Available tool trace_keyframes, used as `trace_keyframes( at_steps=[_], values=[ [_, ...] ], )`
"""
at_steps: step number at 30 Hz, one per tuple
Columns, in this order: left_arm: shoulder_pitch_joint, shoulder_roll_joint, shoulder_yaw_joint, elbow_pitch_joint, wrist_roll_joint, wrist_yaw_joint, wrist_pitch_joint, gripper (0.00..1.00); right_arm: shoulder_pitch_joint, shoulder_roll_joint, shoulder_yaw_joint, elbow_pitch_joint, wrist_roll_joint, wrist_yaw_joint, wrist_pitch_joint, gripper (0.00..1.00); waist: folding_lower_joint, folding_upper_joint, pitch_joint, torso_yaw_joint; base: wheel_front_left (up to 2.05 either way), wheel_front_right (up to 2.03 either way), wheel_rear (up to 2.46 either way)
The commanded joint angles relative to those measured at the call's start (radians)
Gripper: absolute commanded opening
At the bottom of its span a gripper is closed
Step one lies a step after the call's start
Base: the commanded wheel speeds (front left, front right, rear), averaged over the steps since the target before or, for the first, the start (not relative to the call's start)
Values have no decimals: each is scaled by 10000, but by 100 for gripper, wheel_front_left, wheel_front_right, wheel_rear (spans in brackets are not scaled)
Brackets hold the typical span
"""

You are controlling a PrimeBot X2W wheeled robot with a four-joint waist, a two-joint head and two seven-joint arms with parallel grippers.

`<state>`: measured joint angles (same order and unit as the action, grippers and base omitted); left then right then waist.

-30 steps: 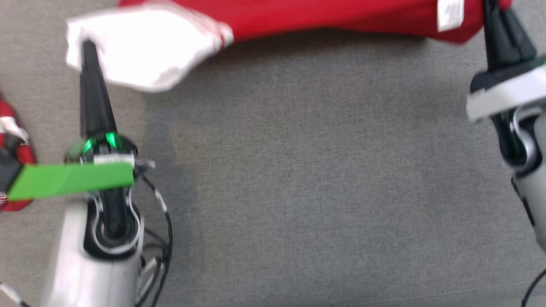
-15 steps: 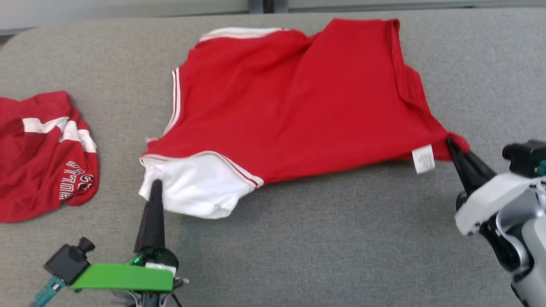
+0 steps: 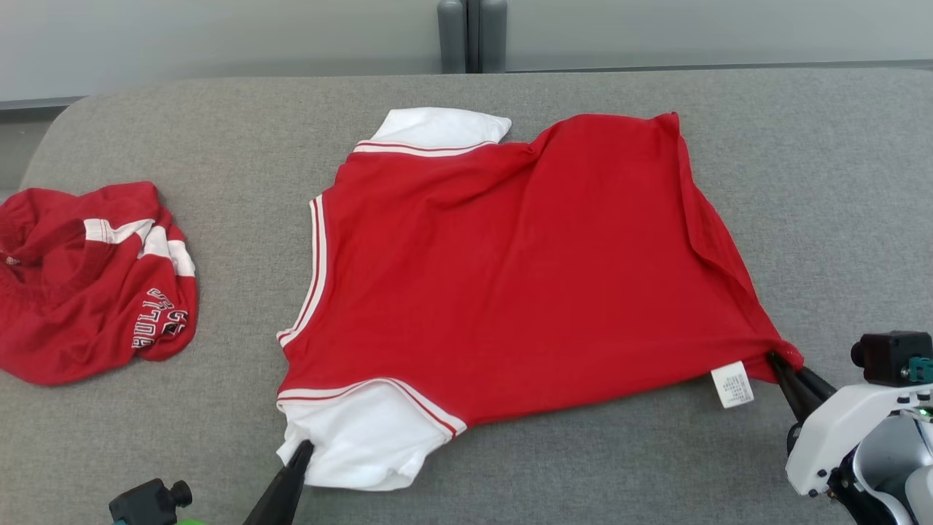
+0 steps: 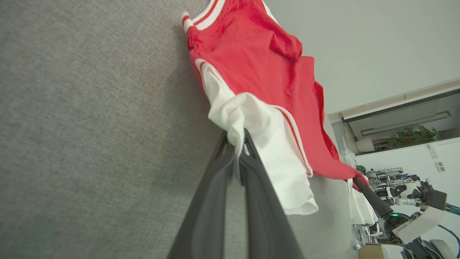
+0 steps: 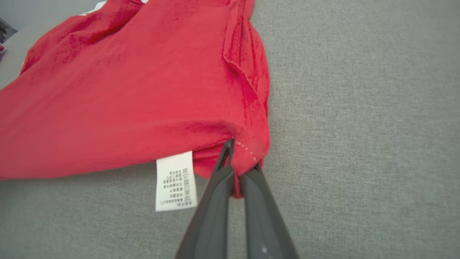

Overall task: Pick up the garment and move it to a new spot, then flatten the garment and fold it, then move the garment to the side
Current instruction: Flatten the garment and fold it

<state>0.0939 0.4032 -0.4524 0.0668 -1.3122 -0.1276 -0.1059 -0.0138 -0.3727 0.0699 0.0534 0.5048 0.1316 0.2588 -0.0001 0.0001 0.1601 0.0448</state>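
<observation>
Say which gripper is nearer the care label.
Right. The right gripper pinches the red shirt beside the care label; the left gripper grips the white sleeve, at its other end.

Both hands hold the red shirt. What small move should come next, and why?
Probably lay both corners down and let go. The left hand pinches the white sleeve, the right hand pinches the hem corner beside the care label, and the red shirt lies nearly flat on the grey surface.

Left gripper (image 3: 301, 453), right gripper (image 3: 777, 360): jaws pinched tight, arms wide apart.
</observation>
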Motion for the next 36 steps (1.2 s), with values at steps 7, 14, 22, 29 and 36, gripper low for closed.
trace_keyframes(
  at_steps=[7, 14, 22, 29, 36],
  values=[
    [178, 542, -322, 95, -250, -50, 808, 0, 754, 313, -498, -183, -128, -19, 790, 0, 1, -1, 45, 47, 0, 0, 0],
    [54, 741, -602, 1, -74, 140, 1269, 0, 1468, 517, -904, -855, -16, -19, 2007, 0, 1, -1, 89, 12, 0, 0, 0],
    [-812, 199, -370, -454, -308, 41, 993, 0, 986, 721, -874, -1140, 113, -19, 1937, 0, 1, -1, 158, -70, 0, 0, 0],
    [-2062, -447, -281, 109, -101, 72, 712, 0, 306, 772, -838, -932, 292, -19, 1514, 0, 1, -1, 276, -100, 0, 0, 0],
    [-3102, -894, -104, 1094, 65, 126, 400, 0, -816, 581, -186, -392, 474, -17, 1427, 0, 1, -1, 506, -291, 0, 0, 0]
  ],
)
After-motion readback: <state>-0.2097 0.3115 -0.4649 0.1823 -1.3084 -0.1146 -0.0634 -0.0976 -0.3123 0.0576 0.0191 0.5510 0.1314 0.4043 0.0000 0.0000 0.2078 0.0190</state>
